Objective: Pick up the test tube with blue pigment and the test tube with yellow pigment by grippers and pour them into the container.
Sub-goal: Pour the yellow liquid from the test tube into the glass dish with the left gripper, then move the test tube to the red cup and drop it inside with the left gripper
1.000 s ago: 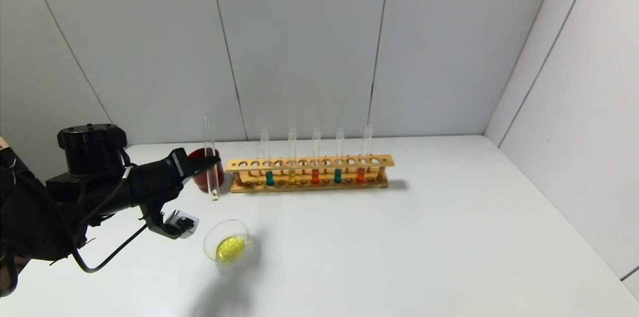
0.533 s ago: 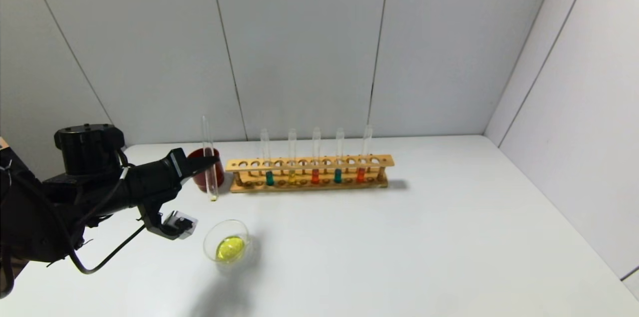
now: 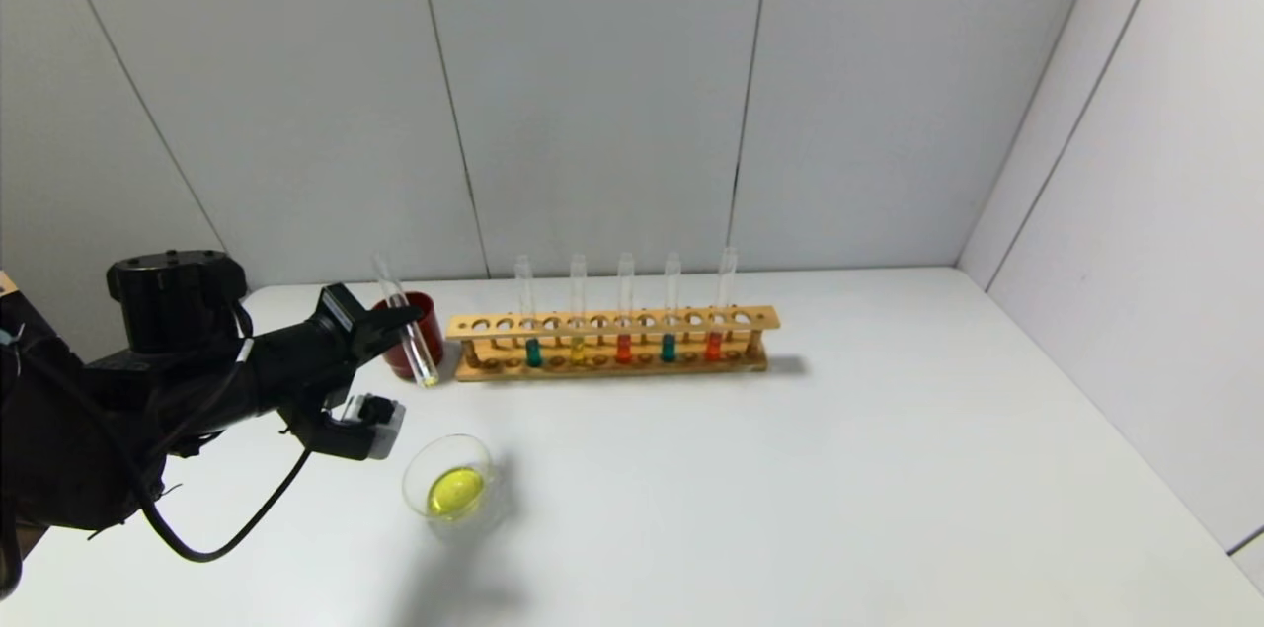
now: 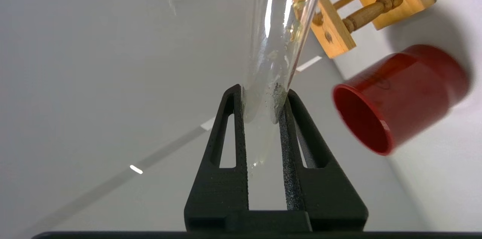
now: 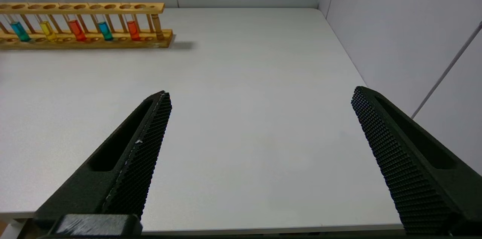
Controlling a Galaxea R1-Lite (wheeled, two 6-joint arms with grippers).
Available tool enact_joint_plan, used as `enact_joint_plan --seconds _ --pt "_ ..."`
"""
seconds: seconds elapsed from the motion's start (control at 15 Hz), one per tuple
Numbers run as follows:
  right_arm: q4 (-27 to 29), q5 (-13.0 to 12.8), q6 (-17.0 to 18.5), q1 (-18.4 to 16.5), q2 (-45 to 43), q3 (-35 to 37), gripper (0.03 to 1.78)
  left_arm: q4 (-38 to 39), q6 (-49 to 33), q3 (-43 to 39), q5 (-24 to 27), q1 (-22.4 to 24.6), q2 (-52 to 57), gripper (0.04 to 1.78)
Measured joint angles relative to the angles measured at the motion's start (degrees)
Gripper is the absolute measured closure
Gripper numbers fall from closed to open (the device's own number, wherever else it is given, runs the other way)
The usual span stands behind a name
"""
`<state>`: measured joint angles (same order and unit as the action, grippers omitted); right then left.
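My left gripper (image 3: 400, 315) is shut on a nearly empty clear test tube (image 3: 424, 366) with only a trace of yellow pigment at its open mouth, which points down. The tube tilts, top leaning left, in front of the red cup and behind the container. The left wrist view shows the fingertips (image 4: 261, 92) clamping the tube (image 4: 275, 43). The container (image 3: 415, 464) holds lemon-yellow liquid on the table near me. Two test tubes with blue pigment (image 3: 533, 352) (image 3: 669, 347) stand in the rack. My right gripper (image 5: 260, 94) is open and empty over the table's right side.
A wooden rack (image 3: 612, 323) at the back also holds an amber-yellow tube (image 3: 578, 349) and two orange-red tubes (image 3: 623, 349). A dark red cup (image 3: 393, 360) stands at the rack's left end. Walls close in at the back and right.
My left gripper has rolled, tilting the held tube from vertical so its top leans left. The wrist's grey block has swung up only a little. The container and rack have not moved.
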<state>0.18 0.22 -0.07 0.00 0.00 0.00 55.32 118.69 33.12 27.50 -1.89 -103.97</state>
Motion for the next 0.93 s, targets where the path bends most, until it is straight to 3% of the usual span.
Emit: enact_joint_plan --seconds 0.27,0.53,0.73,0.93 --pt "0.0 0.0 0.0 0.0 0.0 0.0 0.06 8.7 -25.4 -0.5 -16.1 -1.7 2.6 1.51" --pt "0.0 0.0 0.0 0.0 0.0 0.0 0.06 9.1 -47.7 -2.5 -30.0 -2.5 4.9 1.51" --pt "0.0 0.0 0.0 0.0 0.0 0.0 0.06 4.5 -64.0 -0.9 -35.2 -4.0 5.1 1.51" --pt "0.0 0.0 0.0 0.0 0.0 0.0 0.06 -3.6 -82.1 6.1 -35.8 -5.5 5.1 1.51"
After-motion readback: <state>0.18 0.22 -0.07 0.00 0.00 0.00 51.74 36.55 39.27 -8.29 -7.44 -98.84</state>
